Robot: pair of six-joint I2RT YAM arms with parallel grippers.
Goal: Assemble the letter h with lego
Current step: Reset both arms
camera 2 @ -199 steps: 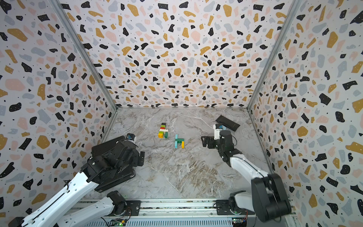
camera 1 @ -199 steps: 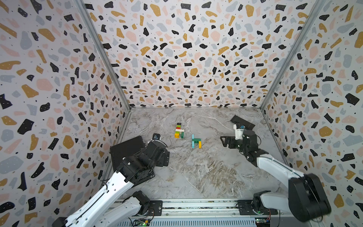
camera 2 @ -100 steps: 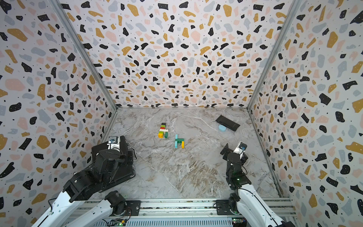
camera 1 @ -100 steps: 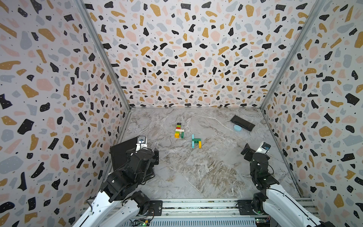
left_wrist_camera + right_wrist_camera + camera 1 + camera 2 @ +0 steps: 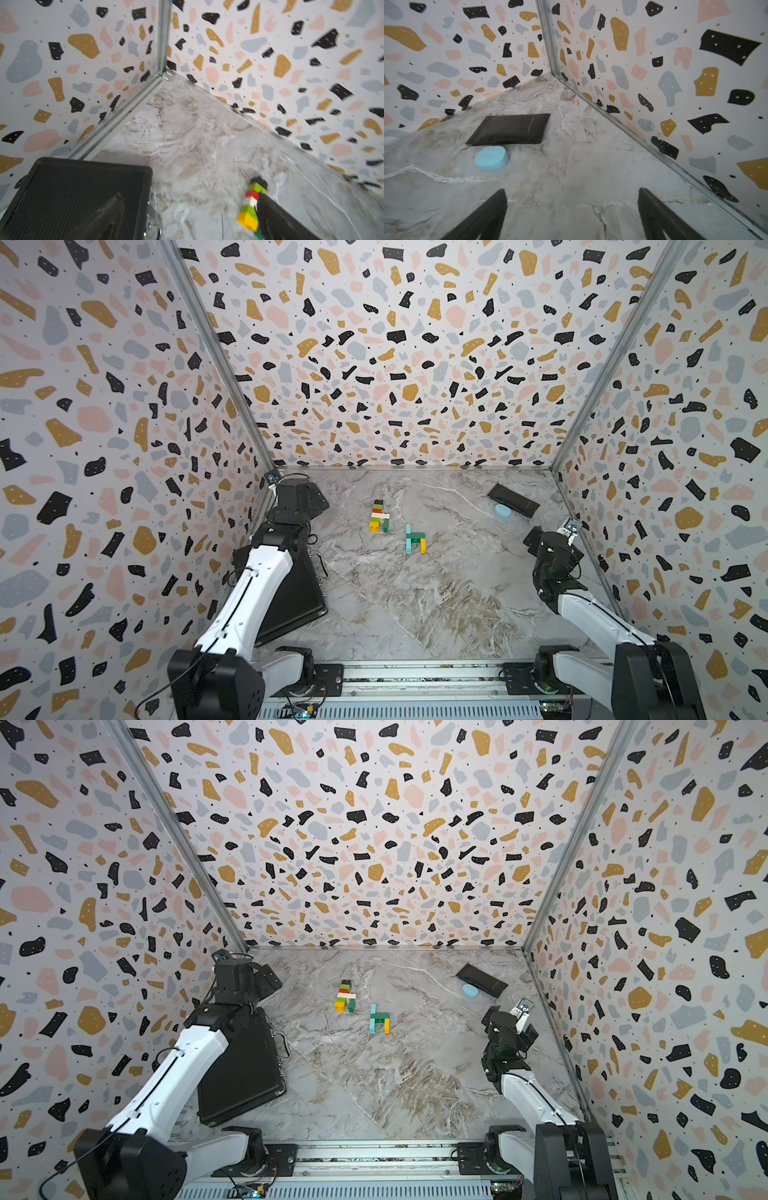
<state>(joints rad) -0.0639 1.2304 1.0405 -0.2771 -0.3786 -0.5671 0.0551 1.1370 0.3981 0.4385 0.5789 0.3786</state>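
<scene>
Both top views: a multicolour lego stack (image 5: 379,516) lies flat mid-table (image 5: 415,614). A light-blue, green and yellow lego build (image 5: 414,538) lies just beside it, toward the front right. Both are well apart from the arms.

Left wrist: left hand (image 5: 189,194) spread, empty. One finger is in front of a black ribbed case (image 5: 83,193); the other partly hides the stack.

Right wrist: right hand (image 5: 572,189) spread, empty, facing a black pouch (image 5: 510,128) with a pale-blue oval (image 5: 492,158) just beside it.

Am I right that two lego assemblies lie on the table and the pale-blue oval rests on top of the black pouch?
Not quite: the right wrist view shows the pale-blue oval beside the black pouch, on the table, not on top. The two lego assemblies lie there too.
</scene>
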